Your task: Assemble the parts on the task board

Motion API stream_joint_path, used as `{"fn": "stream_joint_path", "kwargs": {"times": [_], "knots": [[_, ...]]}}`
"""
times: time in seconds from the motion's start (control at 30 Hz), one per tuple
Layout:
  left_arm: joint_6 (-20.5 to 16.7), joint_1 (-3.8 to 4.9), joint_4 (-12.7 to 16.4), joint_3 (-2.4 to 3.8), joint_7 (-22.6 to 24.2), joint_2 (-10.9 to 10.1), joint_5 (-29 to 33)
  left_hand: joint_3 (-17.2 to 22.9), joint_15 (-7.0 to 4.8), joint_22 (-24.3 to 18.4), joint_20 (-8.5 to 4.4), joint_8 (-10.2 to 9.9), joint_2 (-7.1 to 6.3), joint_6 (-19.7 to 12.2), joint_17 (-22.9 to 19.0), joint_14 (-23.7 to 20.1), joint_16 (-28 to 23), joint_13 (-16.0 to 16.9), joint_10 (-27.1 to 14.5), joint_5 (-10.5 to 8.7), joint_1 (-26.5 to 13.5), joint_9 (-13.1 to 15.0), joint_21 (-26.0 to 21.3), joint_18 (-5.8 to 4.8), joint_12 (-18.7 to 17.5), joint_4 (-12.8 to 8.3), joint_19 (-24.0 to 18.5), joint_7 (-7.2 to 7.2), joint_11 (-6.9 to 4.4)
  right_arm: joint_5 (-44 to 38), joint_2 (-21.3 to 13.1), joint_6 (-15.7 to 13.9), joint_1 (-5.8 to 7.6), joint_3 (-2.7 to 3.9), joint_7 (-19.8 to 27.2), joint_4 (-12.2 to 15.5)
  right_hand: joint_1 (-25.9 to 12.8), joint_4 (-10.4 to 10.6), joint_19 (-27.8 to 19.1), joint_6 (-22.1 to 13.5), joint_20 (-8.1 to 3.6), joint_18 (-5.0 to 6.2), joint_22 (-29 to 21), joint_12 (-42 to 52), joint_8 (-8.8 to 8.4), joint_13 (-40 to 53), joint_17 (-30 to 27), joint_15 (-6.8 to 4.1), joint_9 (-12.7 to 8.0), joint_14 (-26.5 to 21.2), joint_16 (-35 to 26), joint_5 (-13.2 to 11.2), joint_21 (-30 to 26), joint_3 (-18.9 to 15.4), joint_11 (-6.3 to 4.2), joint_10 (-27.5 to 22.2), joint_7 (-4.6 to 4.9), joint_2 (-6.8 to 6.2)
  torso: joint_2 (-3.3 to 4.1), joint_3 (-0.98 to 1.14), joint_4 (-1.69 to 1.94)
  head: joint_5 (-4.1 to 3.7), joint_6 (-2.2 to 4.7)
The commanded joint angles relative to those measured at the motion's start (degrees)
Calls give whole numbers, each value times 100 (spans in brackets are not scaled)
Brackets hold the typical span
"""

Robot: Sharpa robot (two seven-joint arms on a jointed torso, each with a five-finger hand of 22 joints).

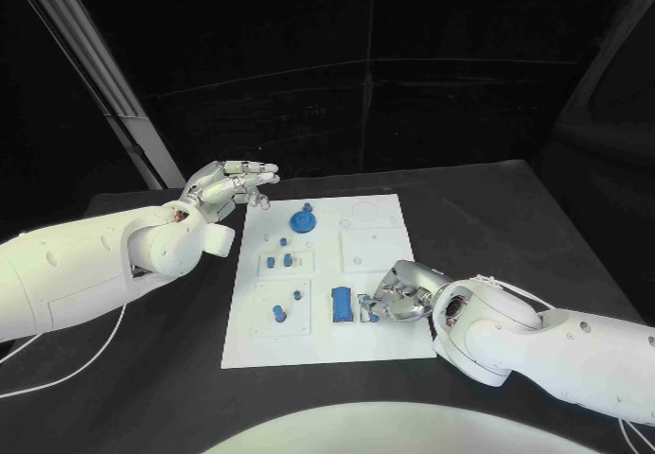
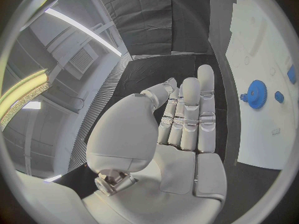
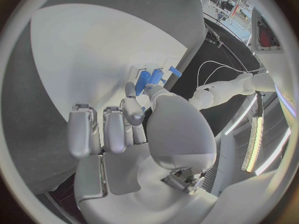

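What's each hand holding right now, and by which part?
Left hand: nothing, fingers apart beside the task board. Right hand: fingertips at a small blue part by the board's near right; an actual grip cannot be told.

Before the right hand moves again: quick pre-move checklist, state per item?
1. Task board flat on the table, its edges in sight: ok.
2. Right hand at the blue parts near the board's near right: ok.
3. Right hand actually holding a small blue part: cannot tell, the fingers hide the contact.
4. Long blue part free beside the right hand: ok.
5. Left hand off the board at its far left corner, holding nothing: ok.
6. Blue gear untouched at the board's far end: ok.
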Motion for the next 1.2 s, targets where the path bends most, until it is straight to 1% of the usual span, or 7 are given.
{"fn": "stream_joint_path", "kwargs": {"times": [0.03,0.4,0.7,0.77,0.93,1.07,1.2], "knots": [[59,9,13,5,19,4,10,0,-14,-7,5,19,17,-37,-5,-43,-12,-6,-34,39,37,-5,-33,78,38,-38,-52,1,3,-80,37,31,9,1,-39,-32,-72,5,37,47,-4,-33,202,30,34,5,105,-34,6,346,29,29,30,-42,-5,46,-10,-1,-4,-3,8,-1,-4],[61,10,17,5,10,0,10,0,-14,-7,5,19,17,-37,-5,-43,-12,-6,-34,39,37,-5,-33,78,38,-38,-52,1,3,-270,135,188,9,1,-65,-93,-92,7,26,48,-7,-29,184,24,41,5,86,-37,19,342,13,6,18,-79,-8,46,-15,-1,-5,-1,-1,15,-2],[58,10,21,5,5,-2,10,0,-14,-7,5,19,17,-37,-5,-43,-12,-6,-34,39,37,-5,-33,78,38,-38,-52,1,3,-405,177,346,10,2,-94,-140,-271,53,-9,24,-8,-17,135,-40,56,-22,40,-33,63,328,-29,-74,-17,-297,-2,27,-6,2,-1,1,-2,12,1],[58,10,22,5,4,-3,10,0,-14,-7,5,19,17,-37,-5,-43,-12,-6,-34,39,37,-5,-33,78,38,-38,-52,1,3,-423,182,360,10,2,-97,-146,-355,60,-17,22,-6,-14,122,-54,61,-26,30,-28,77,325,-40,-206,-27,-401,3,24,-3,1,-1,1,-2,12,1],[58,10,22,5,2,-2,10,0,-14,-7,5,19,17,-37,-5,-43,-12,-6,-34,39,37,-5,-33,78,38,-38,-52,1,3,-455,204,384,10,2,-100,-156,-515,58,-29,2,1,-10,105,-68,69,-17,15,-24,114,323,-56,-814,-44,-685,7,23,-1,74,-2,3,2,8,5],[57,11,21,5,1,-2,10,0,-14,-7,5,19,17,-37,-5,-43,-12,-6,-34,39,37,-5,-33,78,38,-38,-52,1,3,-462,220,401,10,2,-96,-151,-618,69,-25,0,2,-11,113,-47,81,10,24,-27,141,327,-50,-1029,-42,-871,5,35,-8,149,-4,2,-1,8,3],[58,11,19,5,1,-3,10,0,-14,-7,5,19,17,-37,-5,-43,-12,-6,-34,39,37,-5,-33,78,38,-38,-52,1,3,-465,233,420,10,2,-89,-136,-740,77,-2,30,-4,-19,151,44,108,83,58,-34,170,336,-22,-1085,-20,-1018,-8,74,-25,241,-6,1,-3,8,5]]}}
